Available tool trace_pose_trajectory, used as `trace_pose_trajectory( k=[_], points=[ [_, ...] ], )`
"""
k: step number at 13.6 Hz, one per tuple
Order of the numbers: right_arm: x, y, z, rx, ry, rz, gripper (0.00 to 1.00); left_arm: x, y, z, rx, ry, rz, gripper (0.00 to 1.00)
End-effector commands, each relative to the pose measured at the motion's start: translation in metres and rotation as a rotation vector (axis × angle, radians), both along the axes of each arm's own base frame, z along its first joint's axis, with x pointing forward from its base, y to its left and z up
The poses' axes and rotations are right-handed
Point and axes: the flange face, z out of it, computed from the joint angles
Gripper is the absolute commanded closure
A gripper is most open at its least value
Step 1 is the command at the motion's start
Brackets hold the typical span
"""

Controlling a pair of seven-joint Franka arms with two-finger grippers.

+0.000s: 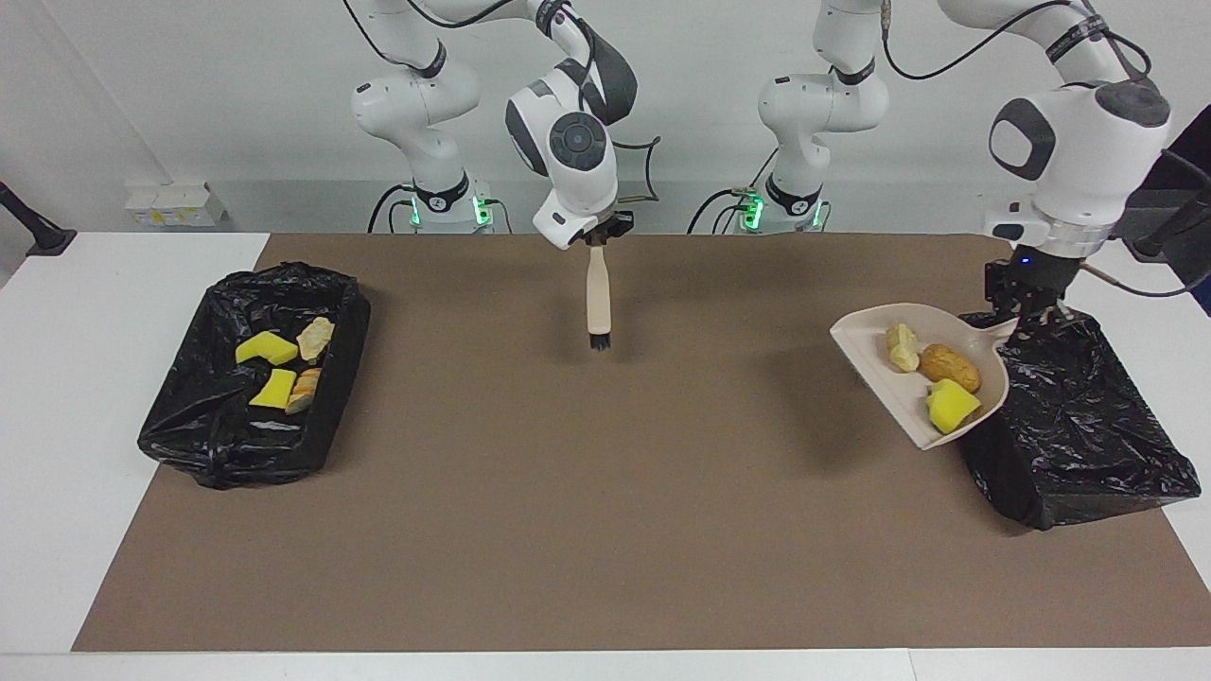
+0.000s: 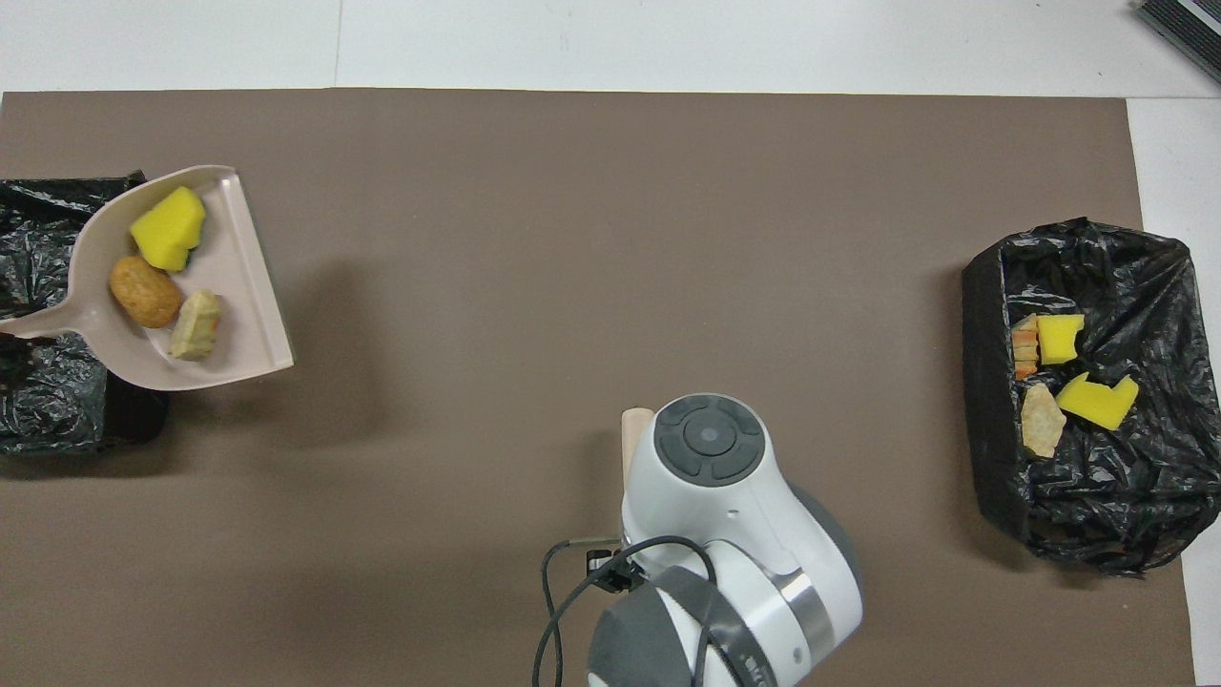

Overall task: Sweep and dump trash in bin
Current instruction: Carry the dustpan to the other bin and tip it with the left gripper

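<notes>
White walls are standing around a white bench (image 1: 57,426), and a big brown mat (image 1: 587,492) is lying over most of it.

At the right arm's end of the bench, a bin lined with a black bag (image 1: 260,378) is sitting on the mat. Four bits of trash are lying inside it: two yellow sponge pieces (image 1: 266,349) (image 1: 274,389), a pale crumbly lump (image 1: 316,338) and a sliced bread piece (image 1: 304,388).

At the left arm's end, a second black-bag bin (image 1: 1079,426) is sitting on the mat. The left gripper (image 1: 1026,293) is hanging over this bin's edge, and its jaws are clamped on the handle of the beige dustpan (image 1: 880,336). The dustpan is being held up in the air, partly over the bin and partly over the mat, with its wide mouth pointing toward the middle of the bench. Three bits of trash are riding in it: a yellow sponge (image 1: 953,405), a brown bread roll (image 1: 950,366) and a pale yellow-green lump (image 1: 903,347).

The right gripper (image 1: 602,230) is hanging over the middle of the mat. Its jaws are clamped on the end of the brush (image 1: 598,293), which is sticking out forward with its black bristles well above the mat. In the overhead view, the arm is hiding nearly all of the brush.
</notes>
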Motion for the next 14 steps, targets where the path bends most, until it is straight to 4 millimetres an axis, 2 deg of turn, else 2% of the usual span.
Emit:
trace_pose_trajectory(
  k=[1, 3, 5, 8, 9, 14],
  points=[
    [-0.025, 0.019, -0.015, -0.016, -0.017, -0.040, 1.00, 0.021, 0.048, 0.021, -0.029, -0.020, -0.024, 1.00],
    [-0.047, 0.048, -0.036, -0.015, -0.028, -0.037, 1.00, 0.021, 0.086, 0.035, -0.023, -0.011, 0.010, 1.00],
    [-0.059, 0.075, -0.054, 0.003, -0.061, -0.048, 1.00, 0.022, 0.111, 0.038, 0.032, 0.004, -0.040, 1.00],
    [-0.073, 0.087, -0.066, 0.003, -0.044, -0.017, 1.00, 0.022, 0.148, 0.050, 0.234, 0.061, -0.057, 1.00],
    [-0.075, 0.086, -0.067, -0.006, -0.033, -0.010, 1.00, 0.019, 0.160, 0.046, 0.272, 0.083, -0.051, 1.00],
    [-0.082, 0.084, -0.067, -0.014, -0.005, -0.012, 1.00, 0.026, 0.147, 0.034, 0.469, 0.196, -0.125, 1.00]
  ],
)
